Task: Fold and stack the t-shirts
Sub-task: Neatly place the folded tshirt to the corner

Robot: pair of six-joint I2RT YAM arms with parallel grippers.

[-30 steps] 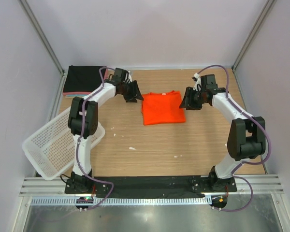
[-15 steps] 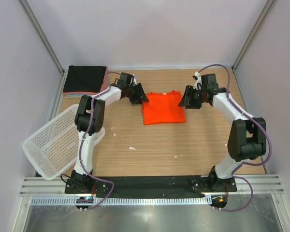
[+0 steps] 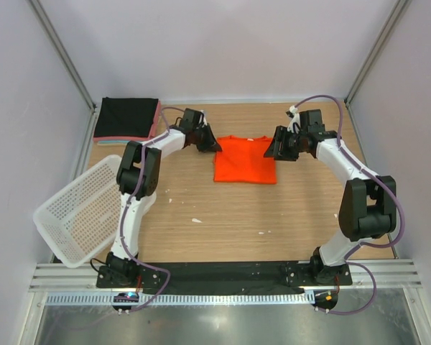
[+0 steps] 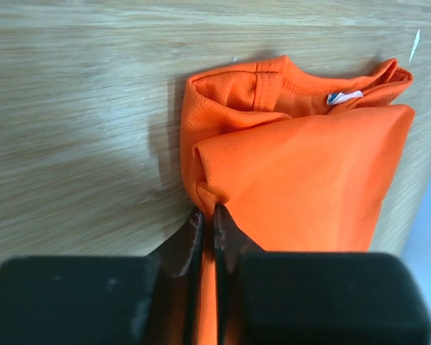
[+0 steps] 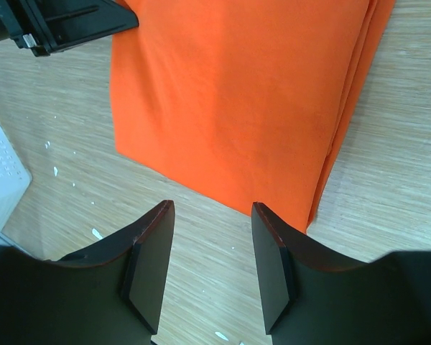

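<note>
The folded orange-red t-shirt (image 3: pixel 244 159) lies flat at the middle back of the table. My left gripper (image 3: pixel 212 144) is at its far left corner, shut on a pinch of the shirt's edge (image 4: pixel 207 198); the collar and label show in the left wrist view (image 4: pixel 343 97). My right gripper (image 3: pixel 275 151) is open and empty at the shirt's right edge, well above the table, with the shirt (image 5: pixel 237 93) beyond its fingertips. A stack of folded shirts, black on top (image 3: pixel 127 116) with pink and teal edges below, sits at the back left corner.
A white mesh basket (image 3: pixel 82 210) lies tilted at the left edge of the table. Small white flecks (image 3: pixel 196 220) are scattered on the wood. Grey walls and metal frame posts close in the back and sides.
My left gripper moved right from beside the shirt onto its far left corner and shut on the cloth; the shirt's left edge shifted slightly right. The right gripper barely moved.
</note>
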